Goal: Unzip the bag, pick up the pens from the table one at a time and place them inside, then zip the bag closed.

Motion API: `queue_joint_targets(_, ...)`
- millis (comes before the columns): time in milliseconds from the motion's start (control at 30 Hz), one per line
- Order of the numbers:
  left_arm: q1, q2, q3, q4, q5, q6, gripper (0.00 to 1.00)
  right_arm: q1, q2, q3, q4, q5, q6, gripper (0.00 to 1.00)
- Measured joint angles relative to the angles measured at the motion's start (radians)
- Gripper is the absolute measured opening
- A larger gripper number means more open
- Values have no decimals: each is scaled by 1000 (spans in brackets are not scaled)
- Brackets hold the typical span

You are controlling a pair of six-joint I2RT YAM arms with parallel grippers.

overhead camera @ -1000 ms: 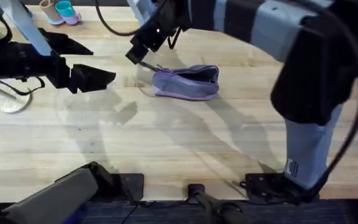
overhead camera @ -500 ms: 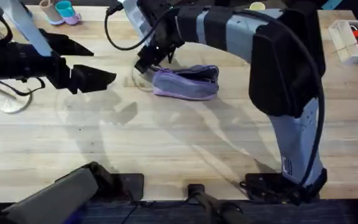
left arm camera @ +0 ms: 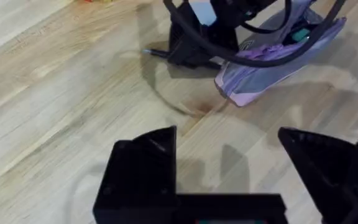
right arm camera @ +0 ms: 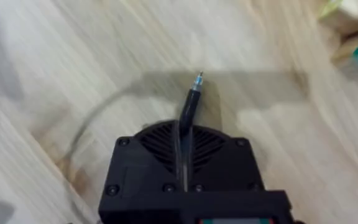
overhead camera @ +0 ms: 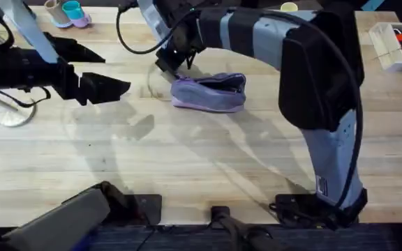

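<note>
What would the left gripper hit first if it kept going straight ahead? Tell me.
Probably the bag. The open left gripper points over bare table towards the bag's near end, where the right gripper holds a pen. Depth is unclear, so either could come first.

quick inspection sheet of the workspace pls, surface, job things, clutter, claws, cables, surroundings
surface: wooden table, a faint curved cable shadow beside the bag.
job's things: purple bag lies on the table; dark pen is clamped in the right claw, tip sticking out.
clutter: small cups at the far left edge; box of markers at the far right.
claws: right claw shut on the pen, at the bag's left end; left claw open, holding nothing, apart from the bag.
cables: black cable looping off the right arm.
surroundings: nothing seen.
</note>
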Motion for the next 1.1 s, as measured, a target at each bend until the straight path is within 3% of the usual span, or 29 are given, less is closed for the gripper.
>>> queue_joint_targets(267, 0, 0, 0, 0, 0, 0, 993, 0, -10, 38, 72, 0, -109, 29)
queue_joint_targets(467, 0, 0, 0, 0, 0, 0, 993, 0, -159, 59, -5, 20, -257, 29)
queue_joint_targets(833, 0, 0, 0, 0, 0, 0, 993, 0, -395, 72, -396, 59, -516, 29)
queue_joint_targets(1100, 0, 0, 0, -4, 0, 0, 993, 0, -490, 72, -651, 78, -574, 31)
